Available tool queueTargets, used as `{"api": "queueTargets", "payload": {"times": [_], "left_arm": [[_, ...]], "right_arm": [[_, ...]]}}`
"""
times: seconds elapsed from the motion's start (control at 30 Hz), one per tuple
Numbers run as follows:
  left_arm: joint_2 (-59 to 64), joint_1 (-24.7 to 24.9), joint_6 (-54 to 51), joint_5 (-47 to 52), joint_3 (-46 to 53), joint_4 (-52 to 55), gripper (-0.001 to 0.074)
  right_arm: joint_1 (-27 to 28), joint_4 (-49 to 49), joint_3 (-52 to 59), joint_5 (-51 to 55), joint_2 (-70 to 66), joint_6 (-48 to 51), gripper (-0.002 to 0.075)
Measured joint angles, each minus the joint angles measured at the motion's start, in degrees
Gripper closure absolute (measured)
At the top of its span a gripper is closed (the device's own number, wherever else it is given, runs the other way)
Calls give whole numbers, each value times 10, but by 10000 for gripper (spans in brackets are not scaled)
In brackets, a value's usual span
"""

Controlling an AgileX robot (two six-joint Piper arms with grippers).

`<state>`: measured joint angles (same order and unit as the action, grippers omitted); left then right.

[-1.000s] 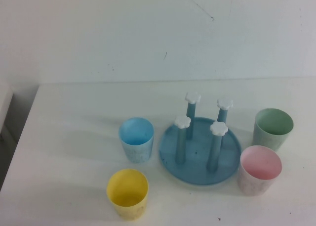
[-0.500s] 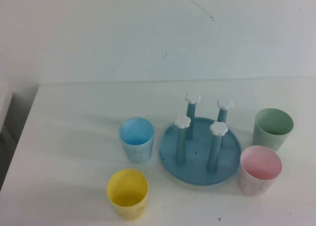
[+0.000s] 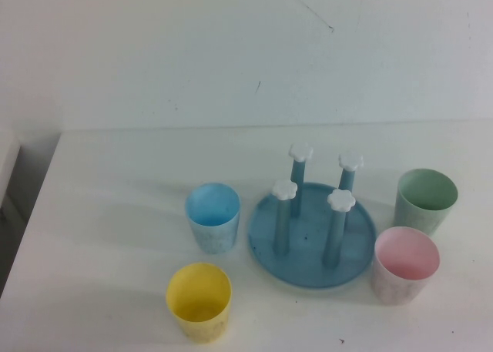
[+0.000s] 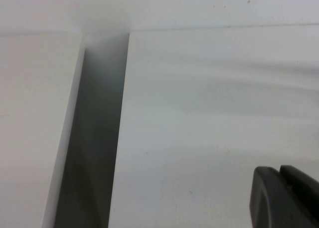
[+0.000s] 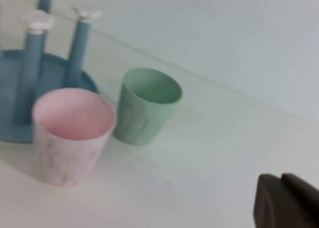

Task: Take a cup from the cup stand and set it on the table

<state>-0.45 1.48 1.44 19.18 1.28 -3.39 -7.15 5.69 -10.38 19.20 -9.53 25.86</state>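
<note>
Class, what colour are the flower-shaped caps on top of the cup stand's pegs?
White, on blue pegs of the cup stand; the caps show best in the high view.

Nothing changes between the earlier high views and now. No cup shifts, the stand (image 3: 312, 236) sits at the same spot right of the frame's centre, and no arm enters the high view over the counter (image 3: 115, 236).
</note>
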Motion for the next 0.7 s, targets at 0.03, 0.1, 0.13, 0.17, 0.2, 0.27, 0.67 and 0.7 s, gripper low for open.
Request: {"api": "queueTargets", "payload": {"times": [0.03,0.1,0.13,0.17,0.2,0.27,0.67,0.7], "left_arm": [[0,0,0,0,0,0,737],[0,0,0,0,0,0,737],[0,0,0,0,0,0,737],[0,0,0,0,0,0,737],[0,0,0,0,0,0,737],[0,0,0,0,0,0,737],[0,0,-1,0,0,-1,737],[0,0,-1,0,0,-1,737]], "right_arm": [[14,-14,9,-5,7,-18,728],[49,-31,32,-10,26,-50,728],[63,-35,43,-11,35,-59,728],[79,-38,54,-13,48,-71,728],[95,-39,65,-14,62,-80,728],[120,-41,86,-15,87,-94,728],[139,-52,118,16,103,-160,728],[139,-52,118,16,103,-164,728]]}}
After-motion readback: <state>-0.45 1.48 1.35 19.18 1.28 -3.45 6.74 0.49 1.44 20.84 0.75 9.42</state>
